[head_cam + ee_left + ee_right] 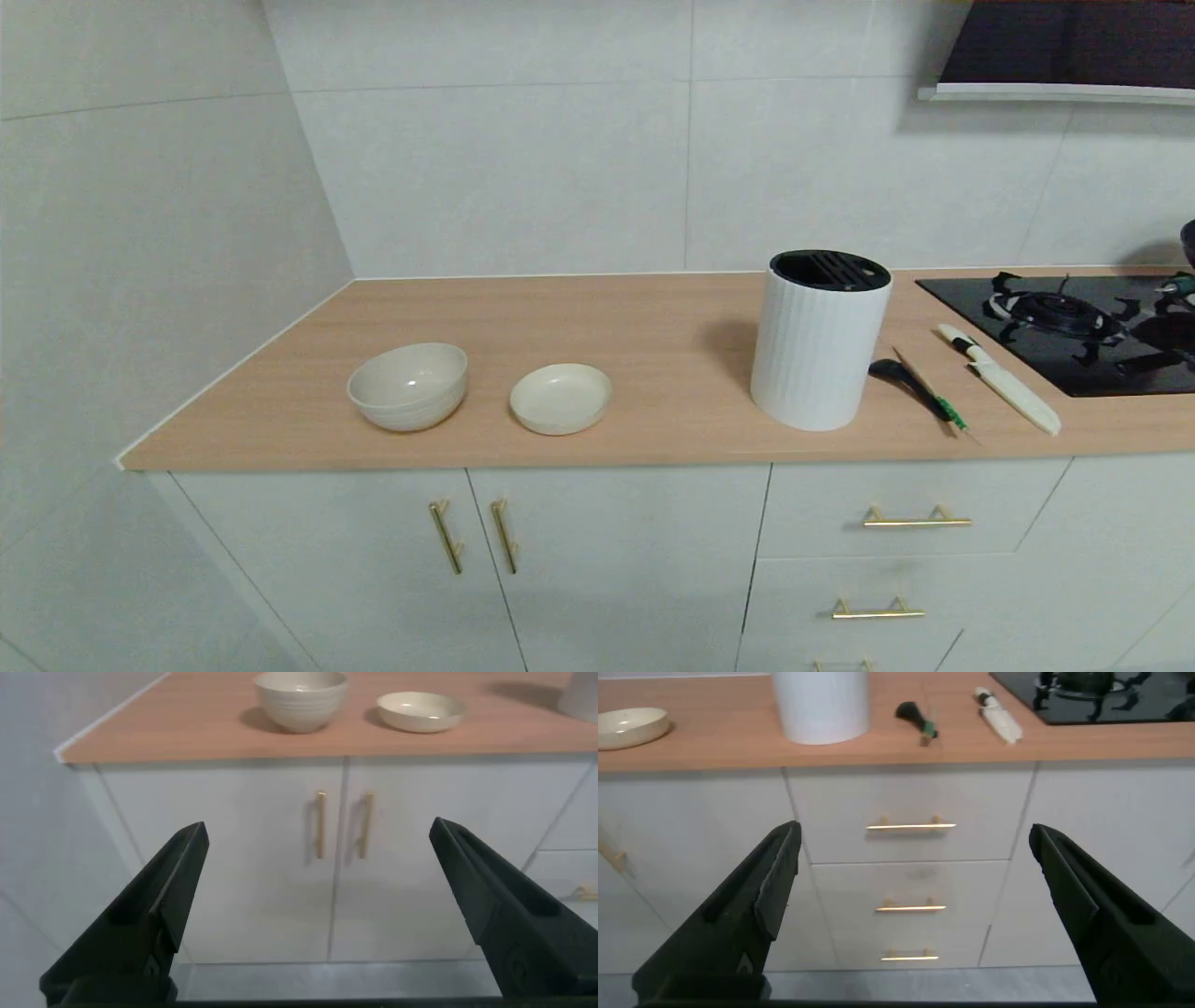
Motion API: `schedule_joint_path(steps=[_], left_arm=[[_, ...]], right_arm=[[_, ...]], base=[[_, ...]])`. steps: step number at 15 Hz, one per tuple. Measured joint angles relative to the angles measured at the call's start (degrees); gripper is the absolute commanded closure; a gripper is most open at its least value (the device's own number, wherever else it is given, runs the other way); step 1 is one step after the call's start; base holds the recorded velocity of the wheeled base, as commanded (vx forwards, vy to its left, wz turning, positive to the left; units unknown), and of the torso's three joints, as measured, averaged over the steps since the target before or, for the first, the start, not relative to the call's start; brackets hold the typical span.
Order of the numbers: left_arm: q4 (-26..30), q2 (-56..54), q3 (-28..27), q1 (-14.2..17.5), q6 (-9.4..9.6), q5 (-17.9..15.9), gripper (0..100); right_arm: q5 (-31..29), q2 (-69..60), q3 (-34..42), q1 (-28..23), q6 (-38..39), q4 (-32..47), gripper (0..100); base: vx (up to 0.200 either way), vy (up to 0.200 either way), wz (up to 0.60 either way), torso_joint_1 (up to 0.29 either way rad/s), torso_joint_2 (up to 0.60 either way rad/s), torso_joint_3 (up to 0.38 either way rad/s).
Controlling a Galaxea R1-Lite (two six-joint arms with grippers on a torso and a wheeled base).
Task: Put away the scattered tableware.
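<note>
A deep cream bowl (408, 385) (301, 697) and a shallow cream dish (560, 398) (420, 710) (631, 726) sit side by side on the wooden countertop (653, 327). To their right stands a white ribbed holder (820, 341) (820, 705) with a black slotted top. Right of the holder lie a black spoon, a thin chopstick (924, 383) and a white knife (1004, 385) (997, 716). My left gripper (318, 835) hangs open, low before the cabinet doors. My right gripper (915, 833) is open in front of the drawers.
A black gas hob (1064, 327) (1092, 691) fills the counter's right end, with a hood (1064, 91) above. Tiled walls close the back and left. Below are doors with gold handles (446, 537) and drawers (915, 521).
</note>
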State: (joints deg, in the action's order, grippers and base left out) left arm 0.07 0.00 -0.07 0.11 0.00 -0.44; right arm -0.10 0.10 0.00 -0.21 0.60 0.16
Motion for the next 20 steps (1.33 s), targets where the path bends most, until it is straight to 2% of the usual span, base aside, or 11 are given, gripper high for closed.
schedule_joint_path(steps=[9, 20], left_arm=[[0.0, 0.0, 0.0, 0.0, 0.0, 0.0, 0], [0.0, 0.0, 0.0, 0.0, 0.05, 0.0, 0]], right_arm=[[0.0, 0.0, 0.0, 0.0, 0.0, 0.0, 0], [0.0, 0.0, 0.0, 0.0, 0.0, 0.0, 0]], base=[[0.0, 0.2, 0.0, 0.0, 0.0, 0.002], [0.0, 0.0, 0.0, 0.0, 0.0, 0.0]])
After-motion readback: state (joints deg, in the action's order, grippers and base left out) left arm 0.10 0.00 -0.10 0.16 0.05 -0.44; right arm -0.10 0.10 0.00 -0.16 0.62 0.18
